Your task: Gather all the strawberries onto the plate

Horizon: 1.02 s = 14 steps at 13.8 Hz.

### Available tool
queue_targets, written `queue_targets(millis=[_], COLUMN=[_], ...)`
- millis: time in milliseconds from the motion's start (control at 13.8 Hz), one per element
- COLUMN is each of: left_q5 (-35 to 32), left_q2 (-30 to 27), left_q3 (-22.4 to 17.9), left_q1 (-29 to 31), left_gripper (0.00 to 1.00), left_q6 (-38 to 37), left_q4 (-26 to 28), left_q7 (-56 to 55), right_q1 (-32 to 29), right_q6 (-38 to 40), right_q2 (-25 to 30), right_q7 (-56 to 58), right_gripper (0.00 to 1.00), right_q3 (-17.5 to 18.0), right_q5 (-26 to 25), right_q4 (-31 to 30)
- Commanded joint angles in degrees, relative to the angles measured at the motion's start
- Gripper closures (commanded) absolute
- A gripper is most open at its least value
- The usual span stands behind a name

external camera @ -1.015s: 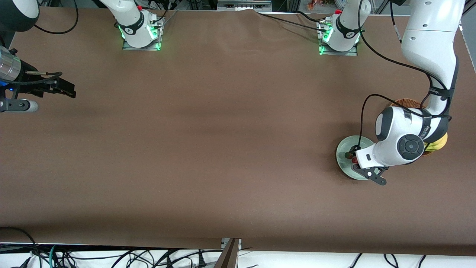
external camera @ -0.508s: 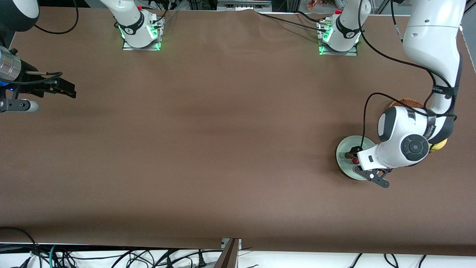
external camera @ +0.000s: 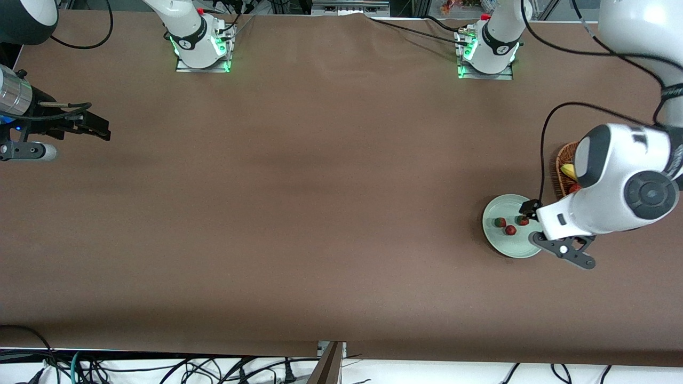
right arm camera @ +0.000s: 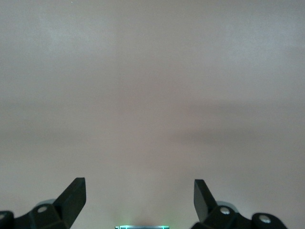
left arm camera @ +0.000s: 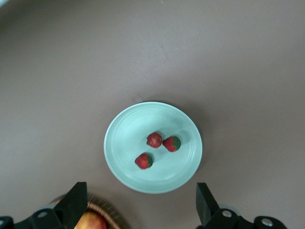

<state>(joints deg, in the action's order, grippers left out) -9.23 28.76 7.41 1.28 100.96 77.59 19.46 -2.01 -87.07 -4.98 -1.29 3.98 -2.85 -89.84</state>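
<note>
Your left gripper point(left arm camera: 138, 210) hangs empty with its fingers point(left arm camera: 74, 198) spread wide, above the edge of the plate point(external camera: 493, 242) that faces the left arm's end of the table. Straight below it, the pale mint-green plate point(left arm camera: 119, 124) holds all three strawberries. In the left wrist view one strawberry point(left arm camera: 154, 140) sits near the plate's centre, a second strawberry point(left arm camera: 172, 143) touches it at about 3 o'clock, and a third strawberry point(left arm camera: 143, 161) lies apart at about 7 o'clock. In the front view the same strawberries point(external camera: 510, 230) sit at roughly 9 o'clock from the gripper. The wicker basket point(external camera: 561, 165), with an apple point(left arm camera: 88, 223) in it, stands just beside the plate toward the left arm's end. Nothing red lies on the bare table, so I judge the collecting done; you need only lift clear.

Your right gripper point(external camera: 90, 127) waits, fingers point(right arm camera: 71, 195) apart, over the right arm's end of the table, well apart from the plate.
</note>
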Motion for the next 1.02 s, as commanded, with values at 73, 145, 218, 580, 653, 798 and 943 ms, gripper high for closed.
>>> queue_targets(millis=[73, 145, 218, 580, 653, 798, 943], left_q5=[2.4, 3.1, 2.7, 3.1, 2.9, 3.1, 3.5], left_q2=[-5.7, -6.2, -6.3, -9.8, -11.4, -17.7, -25.6], left_q3=[0.0, -0.5, -0.5, -1.1, -1.1, -1.3, -1.3], left_q1=[0.1, 0.1, 0.1, 0.0, 0.0, 0.0, 0.4], left_gripper=[0.0, 0.0, 0.0, 0.0, 0.0, 0.0, 0.0], left_q6=[-4.8, -7.4, -11.4, -20.1, -20.0, -18.1, -9.6], left_q4=[-3.2, -4.9, -7.1, -11.3, -9.0, -1.0, 10.8], left_q7=[-2.1, -2.6, -2.8, -7.3, -9.1, -12.3, -15.1], right_q1=[-0.3, -0.3, -0.2, -0.1, 0.0, 0.1, 0.1], right_q6=[0.5, 0.6, 0.6, 0.2, 0.2, 0.2, 0.1], right_q2=[-0.4, -0.4, -0.4, -0.4, -0.4, -0.4, -0.4], right_q7=[-0.1, -0.1, -0.1, 0.0, 0.0, 0.0, 0.0], right_gripper=[0.0, 0.0, 0.0, 0.0, 0.0, 0.0, 0.0], right_q3=[0.2, 0.3, 0.3, 0.4, 0.6, 0.7, 0.7], right_q5=[0.8, 0.8, 0.8, 0.9, 0.9, 0.8, 0.9], right_q4=[1.1, 1.1, 1.1, 1.2, 1.2, 1.2, 1.2])
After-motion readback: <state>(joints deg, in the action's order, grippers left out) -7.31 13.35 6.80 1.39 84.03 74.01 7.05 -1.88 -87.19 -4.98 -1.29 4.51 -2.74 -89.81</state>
